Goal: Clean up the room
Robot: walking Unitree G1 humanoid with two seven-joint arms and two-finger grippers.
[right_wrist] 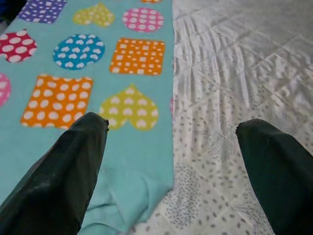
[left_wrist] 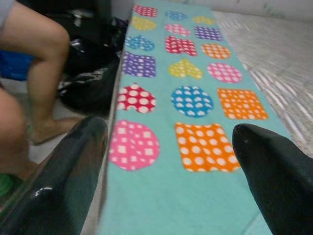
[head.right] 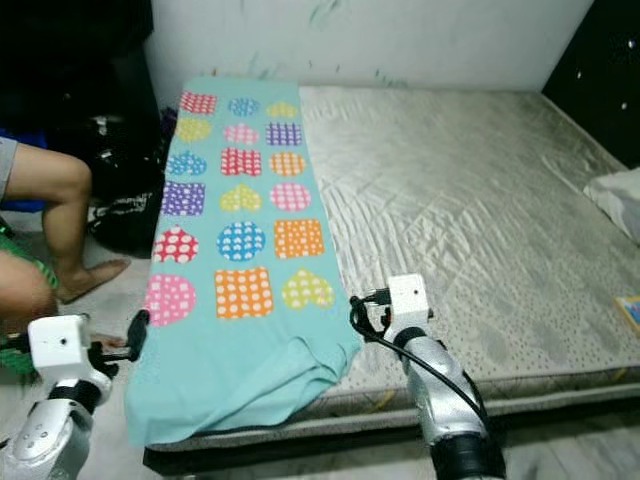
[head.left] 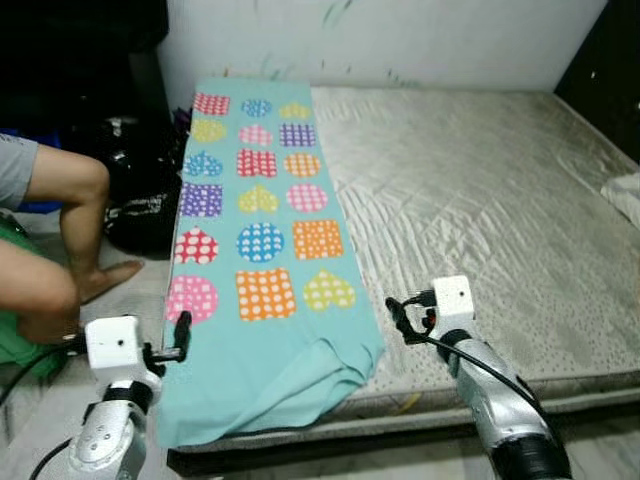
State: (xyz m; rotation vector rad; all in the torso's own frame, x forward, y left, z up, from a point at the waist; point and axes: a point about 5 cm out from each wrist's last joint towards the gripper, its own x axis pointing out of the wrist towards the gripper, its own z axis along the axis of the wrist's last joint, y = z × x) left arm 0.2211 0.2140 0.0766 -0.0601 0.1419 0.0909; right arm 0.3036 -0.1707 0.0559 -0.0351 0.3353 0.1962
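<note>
blanket (head.left: 262, 270): flat on mattress (head.left: 480, 200) | left gripper (head.left: 182, 335): fingers spread, blanket's 8 o'clock edge | right gripper (head.left: 398, 318): fingers spread, blanket's 4 o'clock corner

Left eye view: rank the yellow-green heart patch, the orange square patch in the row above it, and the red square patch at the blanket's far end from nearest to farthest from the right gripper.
From the right gripper:
1. Yellow-green heart patch, just to its left in the blanket's nearest row.
2. Orange square patch, one row farther up.
3. Red square patch, far corner by the wall.
</note>
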